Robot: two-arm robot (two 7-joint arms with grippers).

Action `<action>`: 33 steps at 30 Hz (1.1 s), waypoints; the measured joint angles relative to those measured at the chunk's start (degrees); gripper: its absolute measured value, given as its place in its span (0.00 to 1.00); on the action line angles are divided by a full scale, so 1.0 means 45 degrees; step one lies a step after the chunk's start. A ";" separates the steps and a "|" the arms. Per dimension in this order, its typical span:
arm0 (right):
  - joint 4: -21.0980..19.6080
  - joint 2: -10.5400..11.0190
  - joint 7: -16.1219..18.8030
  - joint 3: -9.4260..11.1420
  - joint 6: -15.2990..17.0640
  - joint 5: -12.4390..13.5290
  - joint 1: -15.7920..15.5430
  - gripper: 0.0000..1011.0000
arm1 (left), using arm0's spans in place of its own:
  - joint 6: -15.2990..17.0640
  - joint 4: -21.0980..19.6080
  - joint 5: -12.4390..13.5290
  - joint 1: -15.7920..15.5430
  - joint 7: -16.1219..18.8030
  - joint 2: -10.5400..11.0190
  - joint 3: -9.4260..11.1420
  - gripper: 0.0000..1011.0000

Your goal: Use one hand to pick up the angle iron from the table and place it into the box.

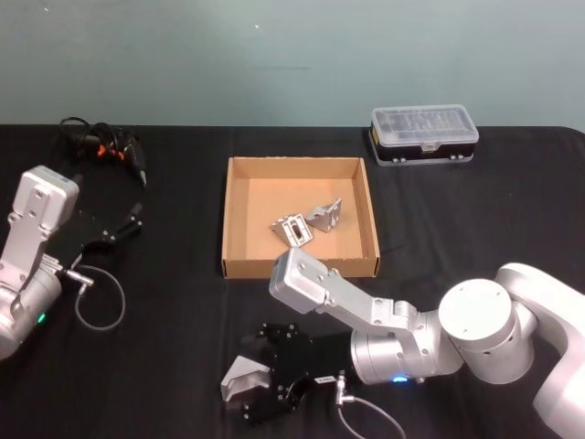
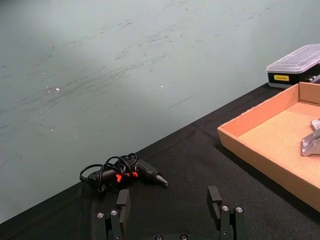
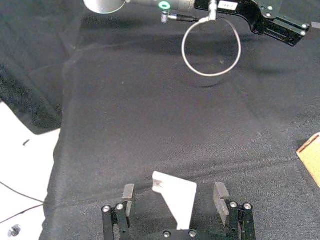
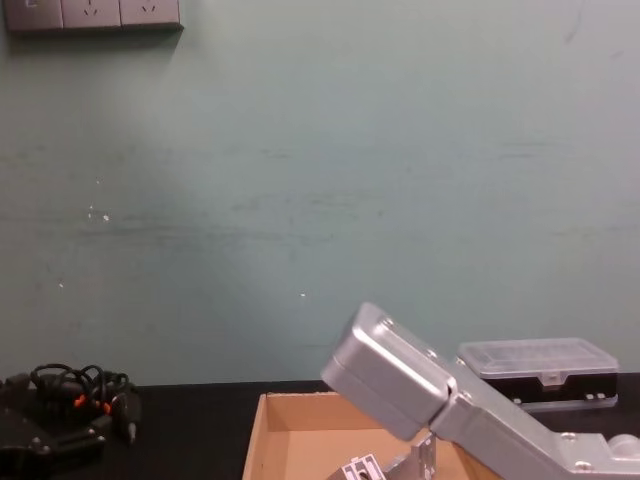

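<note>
Your right gripper is low over the table near its front edge, in front of the box, and it reaches toward the robot's left. Its 2 fingers are spread. The angle iron lies on the table between them with a gap on each side, so nothing is pinched. The piece rests as a small wedge with its broad pale face tilted upward. That face runs lengthwise along the gripper's reach, not across the fingers. 2 more brackets lie inside the box. Your left gripper is parked over the table's left side with its fingers apart and holding nothing.
</note>
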 joint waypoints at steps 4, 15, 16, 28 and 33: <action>0.0154 -0.0078 -0.0010 -0.0016 -0.0148 -0.0093 0.0013 0.99 | 0.0000 0.0000 0.0000 0.0001 0.0000 0.0000 0.0000 1.00; 0.0341 -0.0169 -0.0038 -0.0062 -0.0348 -0.0253 0.0044 0.99 | 0.0000 0.0000 0.0000 0.0001 0.0000 0.0000 -0.0001 1.00; 0.0335 -0.0167 -0.0038 -0.0061 -0.0345 -0.0250 0.0043 0.99 | 0.0000 0.0000 0.0000 0.0001 0.0000 0.0000 0.0000 1.00; 0.0289 -0.0147 -0.0052 -0.0050 -0.0301 -0.0211 0.0036 0.88 | 0.0000 0.0000 -0.0001 0.0001 0.0000 0.0000 0.0000 1.00; 0.0282 -0.0142 -0.0057 -0.0043 -0.0289 -0.0201 0.0029 0.73 | 0.0000 0.0000 -0.0001 0.0001 0.0000 0.0000 0.0000 1.00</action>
